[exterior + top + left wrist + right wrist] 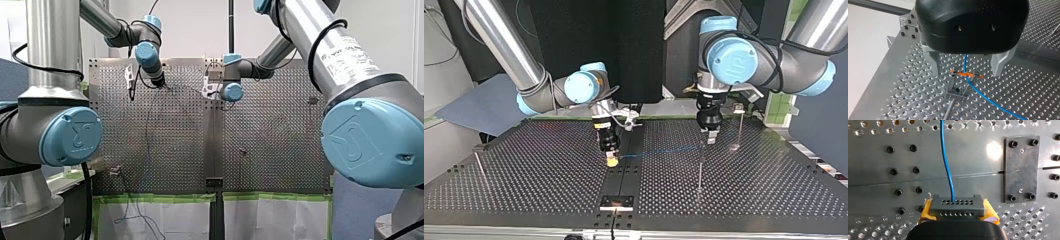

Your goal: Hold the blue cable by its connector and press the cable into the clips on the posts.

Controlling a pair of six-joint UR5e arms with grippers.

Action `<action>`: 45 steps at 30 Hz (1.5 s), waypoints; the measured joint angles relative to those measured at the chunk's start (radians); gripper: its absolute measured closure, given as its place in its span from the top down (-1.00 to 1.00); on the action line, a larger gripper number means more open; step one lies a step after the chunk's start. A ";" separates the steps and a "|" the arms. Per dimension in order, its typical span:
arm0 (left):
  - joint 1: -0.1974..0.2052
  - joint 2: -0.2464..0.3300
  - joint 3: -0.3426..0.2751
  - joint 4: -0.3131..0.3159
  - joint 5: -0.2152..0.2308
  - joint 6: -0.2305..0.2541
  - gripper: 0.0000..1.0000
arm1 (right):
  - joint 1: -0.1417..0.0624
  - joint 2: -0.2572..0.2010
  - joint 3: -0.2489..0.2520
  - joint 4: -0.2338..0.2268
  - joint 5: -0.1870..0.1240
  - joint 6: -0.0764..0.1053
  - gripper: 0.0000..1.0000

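My right gripper is shut, its yellow pads clamping a grey connector just above the table. The blue cable leaves the connector and runs ahead over the perforated table. In the top view my right gripper is near the middle seam, and the blue cable stretches towards a thin post. My left gripper is open, its metal fingers straddling that post's clip, which has an orange part. The blue cable passes through the clip.
A second post with a clip stands beyond my left gripper; a third post stands at the top view's left. A bolted black plate lies beside the cable. A small bracket sits at the table's near edge.
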 joint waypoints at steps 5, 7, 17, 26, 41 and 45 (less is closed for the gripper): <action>0.000 0.000 0.000 0.001 -0.001 0.006 1.00 | 0.001 0.000 0.000 0.000 0.000 0.004 -1.00; 0.000 0.000 0.000 0.002 -0.008 0.009 1.00 | 0.001 0.000 0.000 0.000 0.000 0.006 -1.00; -0.001 -0.001 0.000 0.006 -0.018 0.045 1.00 | 0.001 0.002 0.000 0.000 0.000 0.007 -1.00; -0.028 -0.001 0.000 0.042 0.028 0.125 1.00 | 0.003 0.003 0.000 0.000 0.000 0.007 -1.00; -0.082 -0.087 0.073 0.081 -0.030 0.232 1.00 | 0.003 0.006 0.000 -0.002 0.000 0.003 -1.00; -0.091 -0.123 0.102 0.083 -0.048 0.230 1.00 | 0.005 0.008 0.000 -0.002 0.001 0.003 -1.00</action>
